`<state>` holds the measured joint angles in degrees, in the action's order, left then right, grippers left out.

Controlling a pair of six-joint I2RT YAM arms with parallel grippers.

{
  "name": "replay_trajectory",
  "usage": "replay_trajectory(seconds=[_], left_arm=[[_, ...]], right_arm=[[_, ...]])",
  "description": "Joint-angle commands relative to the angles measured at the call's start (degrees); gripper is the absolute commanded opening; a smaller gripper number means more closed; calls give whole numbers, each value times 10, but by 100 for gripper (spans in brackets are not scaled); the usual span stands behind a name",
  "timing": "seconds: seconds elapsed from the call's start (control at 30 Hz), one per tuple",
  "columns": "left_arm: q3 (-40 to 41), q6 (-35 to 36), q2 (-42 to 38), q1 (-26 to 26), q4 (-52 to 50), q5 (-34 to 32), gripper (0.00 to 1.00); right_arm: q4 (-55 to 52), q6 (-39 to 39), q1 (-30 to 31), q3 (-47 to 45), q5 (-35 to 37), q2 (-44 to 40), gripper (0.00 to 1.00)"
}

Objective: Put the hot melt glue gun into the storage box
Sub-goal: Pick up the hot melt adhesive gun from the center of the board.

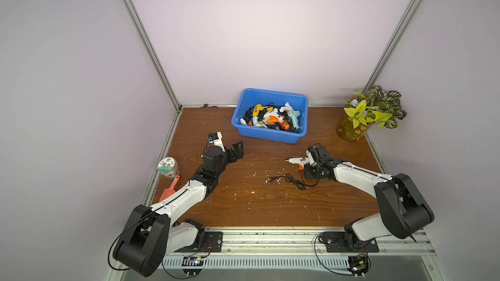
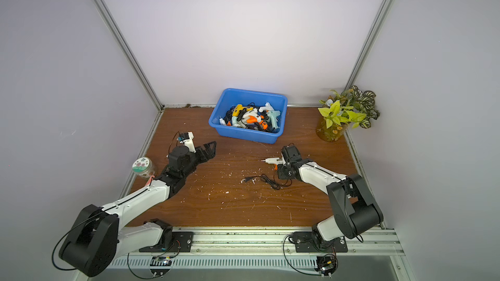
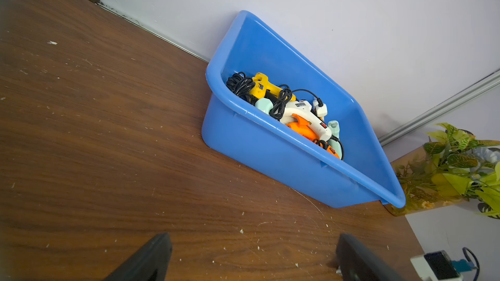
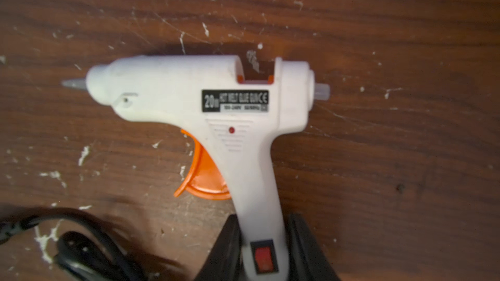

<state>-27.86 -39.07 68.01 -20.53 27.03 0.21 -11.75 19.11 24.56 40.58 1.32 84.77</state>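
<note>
Both top views look down on the whole table (image 1: 243, 206); left wrist faces the box (image 3: 270, 158) from low; right wrist sits close over the glue gun (image 4: 176, 90).

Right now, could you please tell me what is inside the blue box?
The box holds a tangled pile of glue guns, yellow, white-orange and mint, with black cords. The pile hides anything underneath it.

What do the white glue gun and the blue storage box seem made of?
Glue gun: white moulded plastic, fairly matte; glossier orange trigger; grey nozzle possibly metal. Storage box: blue plastic, smooth and glossy, with highlights along its rolled rim.
</note>
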Motion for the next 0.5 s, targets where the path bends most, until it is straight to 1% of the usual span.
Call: replay_trajectory(seconds=[0.0, 0.2, 0.47], left_arm=[[-4, -2, 3, 1, 8, 3, 100], [-4, -3, 3, 1, 6, 1, 100], [-4, -5, 6, 0, 9, 1, 100]], right_arm=[[2, 2, 1, -4, -28, -14, 20], [8, 1, 1, -9, -24, -65, 7], [35, -13, 3, -33, -51, -175, 3]])
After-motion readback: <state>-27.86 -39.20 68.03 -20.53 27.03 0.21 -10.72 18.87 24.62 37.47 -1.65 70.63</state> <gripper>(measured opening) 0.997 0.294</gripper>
